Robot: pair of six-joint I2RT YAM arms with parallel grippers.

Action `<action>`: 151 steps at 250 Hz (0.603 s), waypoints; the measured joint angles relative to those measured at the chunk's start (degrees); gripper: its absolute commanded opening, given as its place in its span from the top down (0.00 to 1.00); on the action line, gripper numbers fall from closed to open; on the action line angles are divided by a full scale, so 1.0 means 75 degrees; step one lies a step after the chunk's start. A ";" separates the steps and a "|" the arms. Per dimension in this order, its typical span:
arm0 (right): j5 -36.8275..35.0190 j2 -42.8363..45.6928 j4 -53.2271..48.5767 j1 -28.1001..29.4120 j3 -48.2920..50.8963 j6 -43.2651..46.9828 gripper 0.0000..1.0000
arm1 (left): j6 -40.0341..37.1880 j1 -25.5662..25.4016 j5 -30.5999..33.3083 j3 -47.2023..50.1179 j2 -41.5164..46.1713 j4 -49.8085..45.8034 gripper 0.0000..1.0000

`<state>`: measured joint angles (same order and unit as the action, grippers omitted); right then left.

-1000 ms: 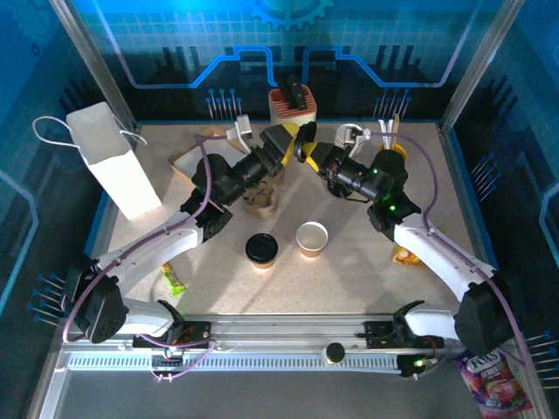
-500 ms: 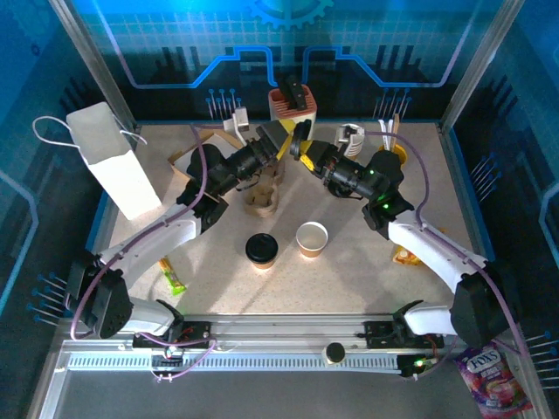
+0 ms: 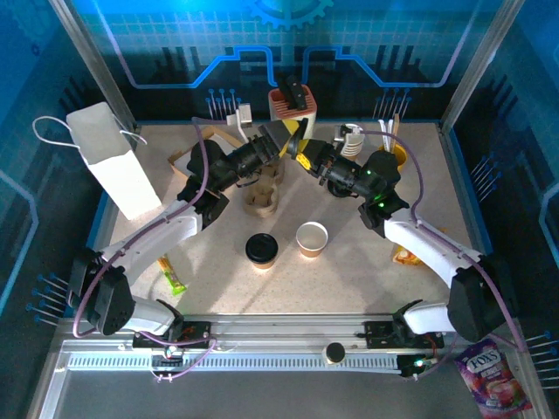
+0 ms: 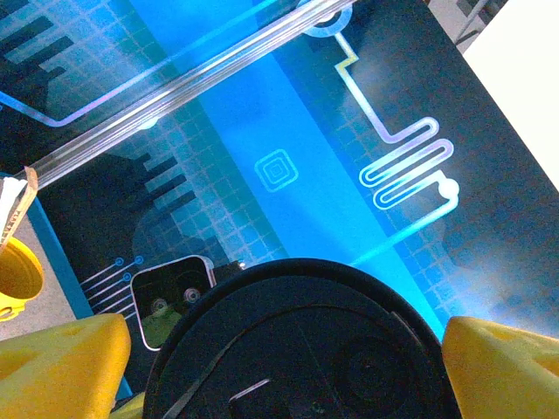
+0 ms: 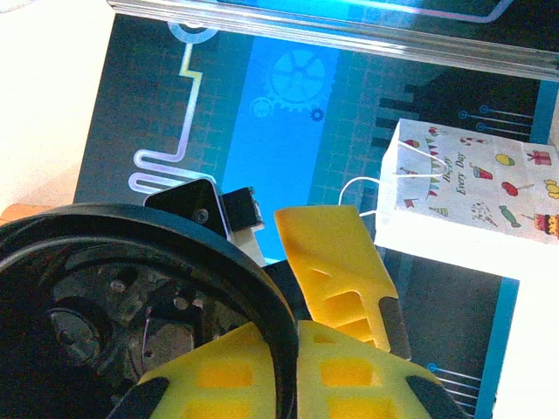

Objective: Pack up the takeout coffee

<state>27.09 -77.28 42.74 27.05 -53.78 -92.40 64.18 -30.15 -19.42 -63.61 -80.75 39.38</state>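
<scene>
One takeout coffee, a tan cup with a black lid, stands on the table in front of centre. Right of it is a lidless tan cup, white inside. Both grippers meet in the air at the back centre. My right gripper is shut on the rim of a loose black lid. My left gripper is open wide, and its yellow fingers flank that same lid, very close to its edge.
A white paper bag stands at the back left. A brown moulded cup carrier sits under the grippers, with a holder behind them. A green packet lies front left and an orange one lies right.
The left gripper has barely moved. The right gripper has barely moved either. The left jaws have narrowed slightly.
</scene>
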 measured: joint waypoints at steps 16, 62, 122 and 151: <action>0.0000 -0.0020 0.0044 0.0003 -0.0006 -0.0023 0.90 | 0.0012 0.0000 0.0003 0.0000 0.0000 0.0000 0.11; -0.0003 -0.0128 0.0204 0.0009 -0.0044 -0.0082 0.90 | 0.0026 0.0000 0.0003 0.0000 -0.0003 -0.0003 0.12; -0.0012 -0.0248 0.0344 0.0041 -0.0047 -0.0143 0.90 | 0.0026 0.0000 0.0006 0.0006 -0.0023 -0.0006 0.12; -0.0038 -0.0300 0.0393 0.0064 -0.0050 -0.0172 0.90 | 0.0023 0.0000 0.0012 0.0020 -0.0026 -0.0006 0.15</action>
<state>26.81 -79.53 45.69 27.53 -54.15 -93.69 64.36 -30.15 -19.33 -63.46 -80.95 39.33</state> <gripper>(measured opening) 0.103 0.870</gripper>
